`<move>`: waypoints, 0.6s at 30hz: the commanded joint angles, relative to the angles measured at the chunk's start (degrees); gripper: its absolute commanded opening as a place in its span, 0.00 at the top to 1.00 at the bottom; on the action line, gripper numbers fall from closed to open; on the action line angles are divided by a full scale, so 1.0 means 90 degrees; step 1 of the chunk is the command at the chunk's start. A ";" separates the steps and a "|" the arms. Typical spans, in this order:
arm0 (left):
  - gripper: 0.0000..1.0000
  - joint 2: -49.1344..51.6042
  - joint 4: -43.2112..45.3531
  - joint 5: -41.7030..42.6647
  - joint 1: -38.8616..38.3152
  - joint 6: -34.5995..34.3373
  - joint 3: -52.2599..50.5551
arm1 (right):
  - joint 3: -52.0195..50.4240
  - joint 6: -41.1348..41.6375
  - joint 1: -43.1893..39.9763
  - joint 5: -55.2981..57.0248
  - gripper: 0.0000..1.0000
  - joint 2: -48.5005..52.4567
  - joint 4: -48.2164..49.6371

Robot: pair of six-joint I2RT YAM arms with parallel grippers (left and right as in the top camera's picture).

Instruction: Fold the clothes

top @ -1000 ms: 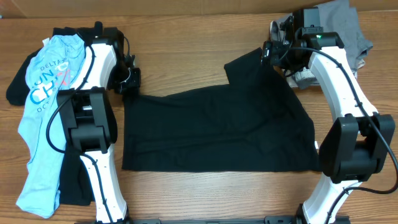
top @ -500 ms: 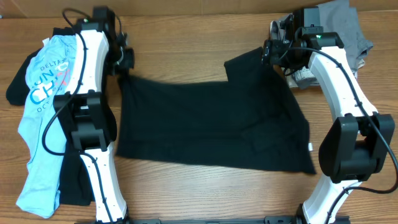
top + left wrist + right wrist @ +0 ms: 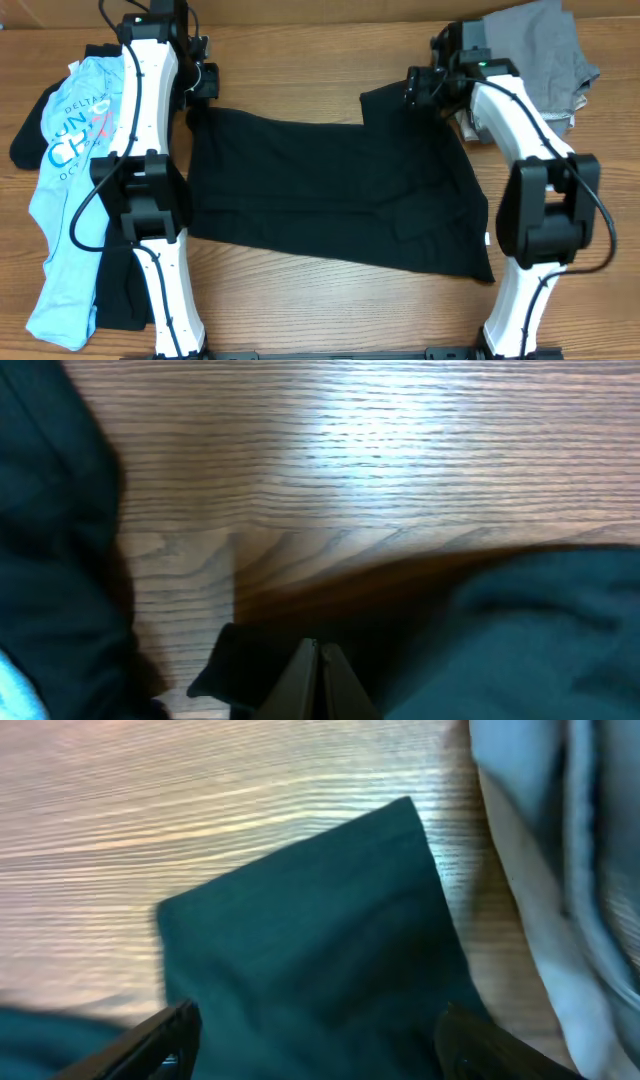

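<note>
Worryingly, the left gripper is clamping one corner of the black T-shirt while the right gripper is hovering agape above its sleeve; one-sided tugging is risking bunching.

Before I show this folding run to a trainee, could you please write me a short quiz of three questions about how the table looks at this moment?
1. True or false: the right gripper is shut on the black T-shirt.
2. Where does the light blue T-shirt lie? A) beside the left arm B) in the right gripper C) on top of the black T-shirt
3. Which gripper pinches a corner of the black T-shirt?
Key: 1 false, its jaws stand open over the sleeve. 2 A. 3 the left gripper.
</note>
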 commanded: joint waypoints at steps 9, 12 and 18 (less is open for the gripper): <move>0.96 -0.0010 -0.0114 -0.0090 -0.0024 -0.0049 0.0087 | 0.0080 -0.0058 0.0000 0.0724 0.22 0.0886 0.0879; 0.96 -0.0010 -0.0112 -0.0102 -0.0024 -0.0146 0.0087 | 0.0080 -0.0131 0.0000 0.0721 0.22 0.1013 0.1163; 0.96 -0.0010 -0.0119 -0.0097 -0.0024 -0.0231 0.0087 | 0.0080 -0.0223 0.0000 0.0724 0.26 0.1265 0.1559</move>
